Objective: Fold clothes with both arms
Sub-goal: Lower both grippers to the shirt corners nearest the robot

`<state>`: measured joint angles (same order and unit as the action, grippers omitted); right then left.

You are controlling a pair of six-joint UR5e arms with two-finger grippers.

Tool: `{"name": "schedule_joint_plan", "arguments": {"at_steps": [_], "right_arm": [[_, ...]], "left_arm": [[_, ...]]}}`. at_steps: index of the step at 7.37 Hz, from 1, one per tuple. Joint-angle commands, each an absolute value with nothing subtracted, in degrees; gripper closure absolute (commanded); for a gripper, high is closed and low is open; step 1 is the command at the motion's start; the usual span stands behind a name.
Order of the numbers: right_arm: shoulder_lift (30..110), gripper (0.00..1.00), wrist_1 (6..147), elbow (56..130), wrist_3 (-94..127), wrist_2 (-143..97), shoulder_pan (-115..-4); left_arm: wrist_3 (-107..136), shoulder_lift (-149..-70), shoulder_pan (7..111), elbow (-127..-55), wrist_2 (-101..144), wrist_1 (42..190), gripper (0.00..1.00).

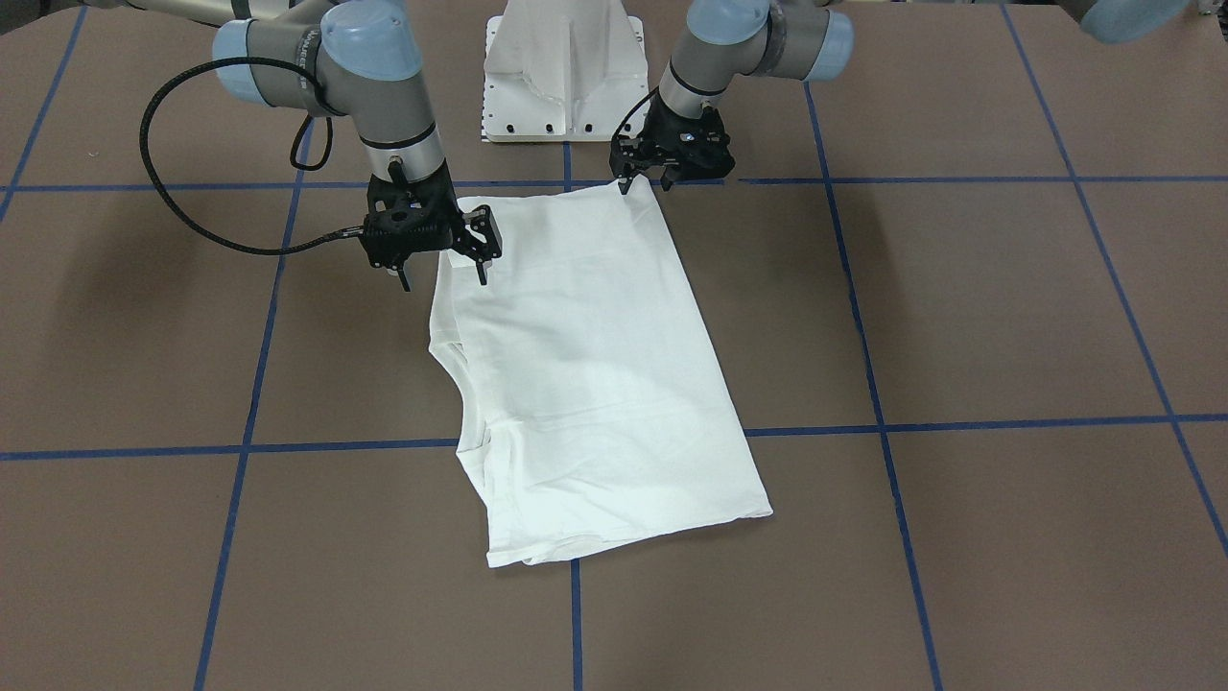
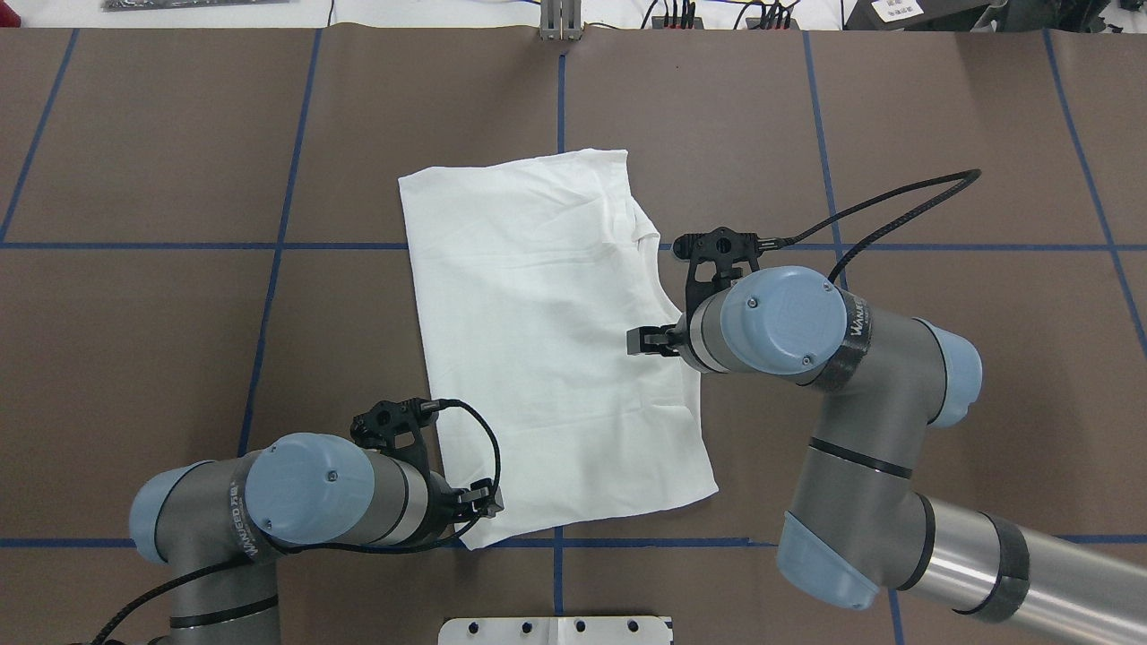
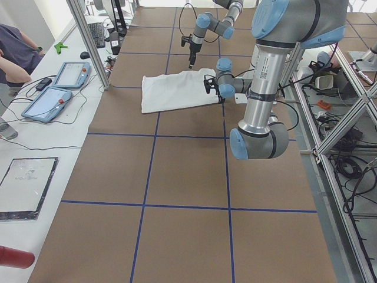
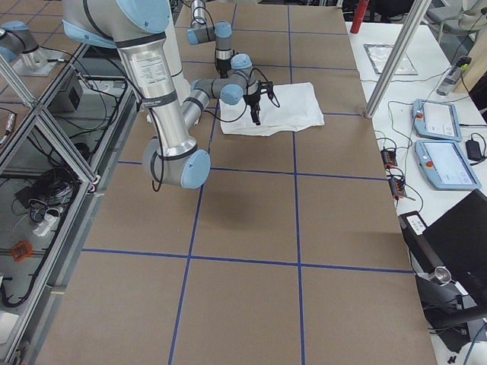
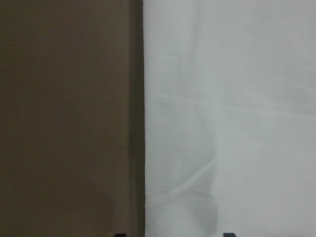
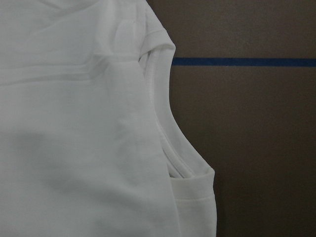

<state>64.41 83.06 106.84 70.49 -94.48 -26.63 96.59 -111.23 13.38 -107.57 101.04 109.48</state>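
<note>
The white shirt [image 1: 595,365] lies flat on the brown table, folded to a long rectangle, with its collar curve on the edge at my right gripper's side [image 6: 163,123]. My left gripper [image 1: 646,184] hovers open at the shirt's corner nearest the robot base. In the left wrist view the shirt [image 5: 232,123] fills the right half and two fingertips straddle its straight edge. My right gripper [image 1: 443,280] stands open over the opposite side edge, one finger above the cloth and one above bare table. No printed text shows.
The white pedestal base [image 1: 564,67] stands just behind the shirt. Blue tape lines [image 1: 959,422] grid the table. Beyond the far side is a bench with two tablets [image 3: 70,73], a metal post [image 3: 88,41], and a person [image 3: 15,56].
</note>
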Motion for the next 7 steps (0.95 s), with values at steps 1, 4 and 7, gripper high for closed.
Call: {"name": "schedule_joint_plan", "arguments": {"at_steps": [1,4,7], "right_arm": [[64.4,0.0,83.1,106.9,70.5,-94.5,-26.6],[64.5,0.0,83.1,106.8,70.5,-94.5,-26.6],[64.9,0.0,83.1,106.8,70.5,-94.5,-26.6]], "left_arm": [[96.6,-111.7,13.4,-106.9,101.1,109.6,0.27],[96.7,-112.2,13.4,-106.3,101.1,109.7,0.4],[96.7,-112.9,13.4,-106.3,101.1,109.6,1.0]]}}
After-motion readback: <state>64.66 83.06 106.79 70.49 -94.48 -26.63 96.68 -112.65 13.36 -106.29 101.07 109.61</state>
